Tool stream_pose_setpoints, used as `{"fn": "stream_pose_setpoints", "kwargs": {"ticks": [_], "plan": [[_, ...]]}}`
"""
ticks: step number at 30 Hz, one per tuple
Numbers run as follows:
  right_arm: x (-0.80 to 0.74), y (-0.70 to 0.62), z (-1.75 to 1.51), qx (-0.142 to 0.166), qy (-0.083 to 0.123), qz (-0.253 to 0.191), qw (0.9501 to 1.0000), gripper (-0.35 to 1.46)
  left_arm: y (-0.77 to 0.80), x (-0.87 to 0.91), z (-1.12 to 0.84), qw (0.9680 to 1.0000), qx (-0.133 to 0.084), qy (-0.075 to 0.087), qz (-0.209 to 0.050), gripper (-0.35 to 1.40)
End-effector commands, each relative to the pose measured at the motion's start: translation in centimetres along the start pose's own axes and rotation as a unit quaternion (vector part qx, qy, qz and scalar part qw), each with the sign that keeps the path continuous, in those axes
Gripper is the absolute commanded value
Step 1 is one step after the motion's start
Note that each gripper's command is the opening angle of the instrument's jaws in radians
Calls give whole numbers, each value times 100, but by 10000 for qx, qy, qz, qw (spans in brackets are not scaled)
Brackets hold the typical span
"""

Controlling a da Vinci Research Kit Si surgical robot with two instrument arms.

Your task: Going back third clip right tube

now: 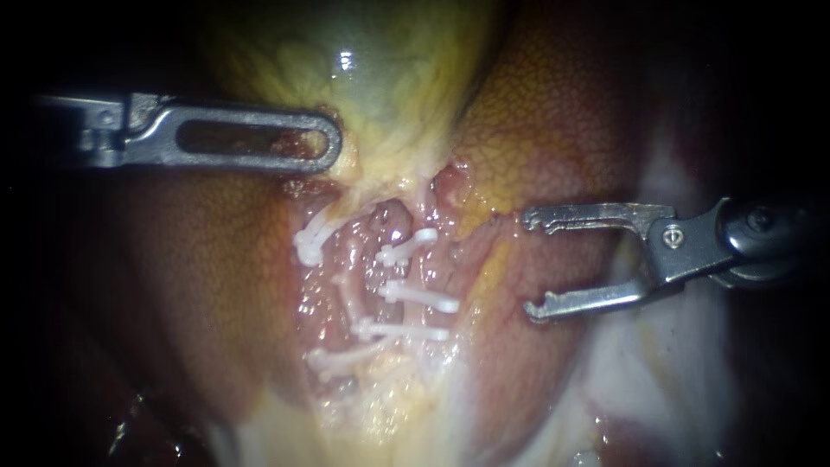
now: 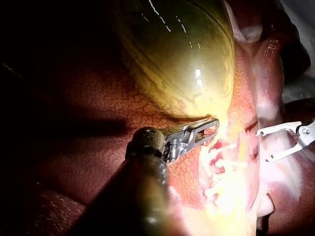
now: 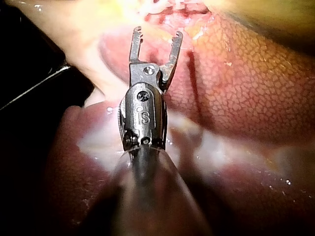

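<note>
Three white clips cross the right tube (image 1: 393,227): an upper clip (image 1: 406,251), a middle clip (image 1: 421,297) and a lower clip (image 1: 402,330). The left tube carries a white clip (image 1: 307,244), and another clip (image 1: 339,359) lies lower down. My right instrument (image 1: 529,264) stands to the right of the clips, apart from them, jaws open and empty; it also shows in the wrist views (image 3: 157,32) (image 2: 263,146). My left instrument (image 1: 328,143) (image 2: 209,129) is shut on the lower end of the yellow-green gallbladder (image 1: 372,78) (image 2: 182,59), holding it up.
Mottled red-brown liver (image 1: 553,112) (image 3: 246,83) lies on both sides of the dissected bed. Pale whitish tissue (image 1: 640,363) lies beneath my right instrument. Yellow fat (image 1: 380,406) sits below the clips.
</note>
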Motion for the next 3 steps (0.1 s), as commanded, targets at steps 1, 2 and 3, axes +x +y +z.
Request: {"fn": "stream_pose_setpoints", "kwargs": {"ticks": [1,2,3], "plan": [[0,0,2,-1,1,4,10000,50,0,0,-2,10000,6,3,0,-35],[1,0,4,9,4,6,10000,50,0,-1,-4,10000,9,6,0,-35],[2,0,7,0,3,8,10000,50,0,-1,-7,10000,16,13,-1,-35]]}}
